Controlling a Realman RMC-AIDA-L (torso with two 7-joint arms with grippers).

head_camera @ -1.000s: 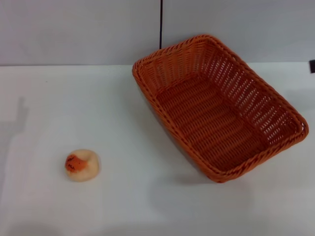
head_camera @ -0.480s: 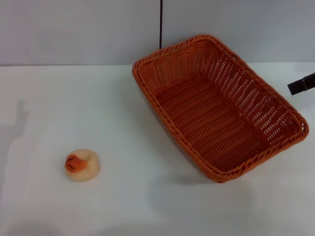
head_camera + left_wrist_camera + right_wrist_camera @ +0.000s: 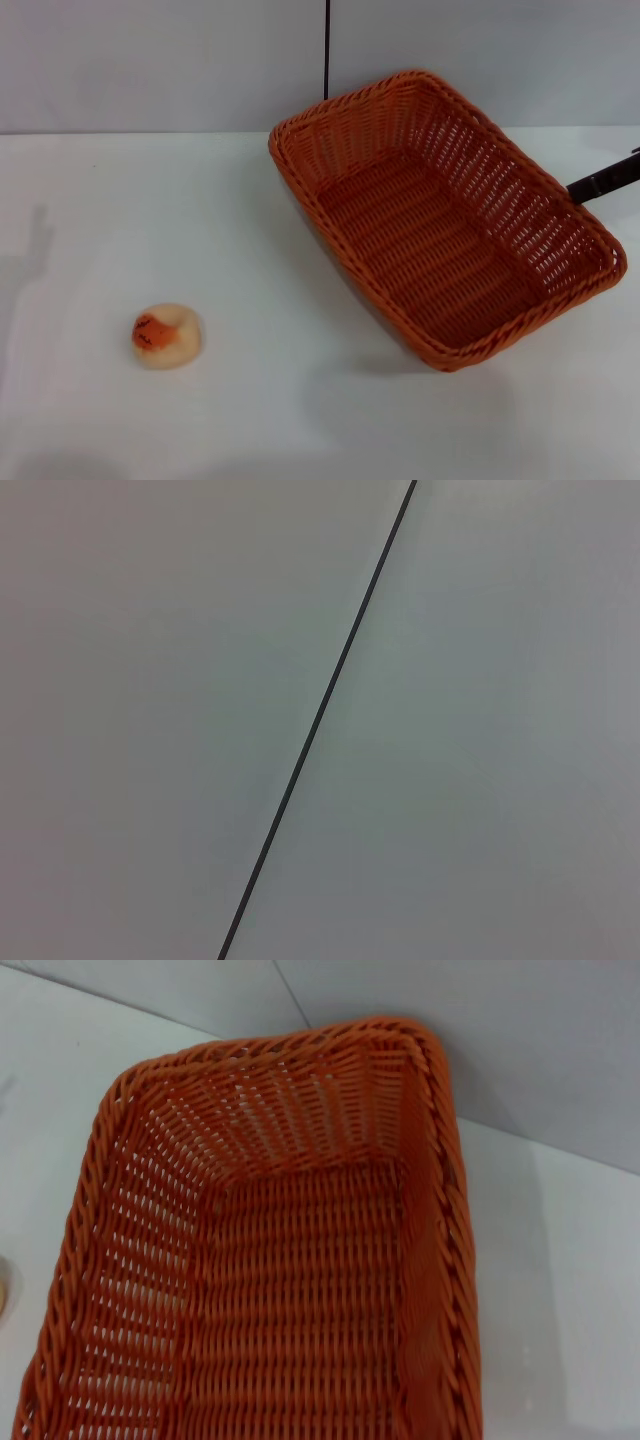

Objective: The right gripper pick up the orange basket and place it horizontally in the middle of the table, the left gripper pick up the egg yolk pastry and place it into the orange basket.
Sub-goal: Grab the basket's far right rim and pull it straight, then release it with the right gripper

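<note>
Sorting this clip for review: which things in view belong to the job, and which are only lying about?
Job items:
- orange basket, empty, set at an angle on the table
- egg yolk pastry, on the table, apart from the basket
- right gripper, reaching in by the basket's rim
- left gripper, not in view

Lying about:
- nothing else; only the grey wall behind

You faced a plain grey wall (image 3: pixel 150 60) split by a thin dark vertical seam (image 3: pixel 326 50). Below it, a white tabletop (image 3: pixel 250 420) ran across the view under soft, even light with faint shadows.
</note>
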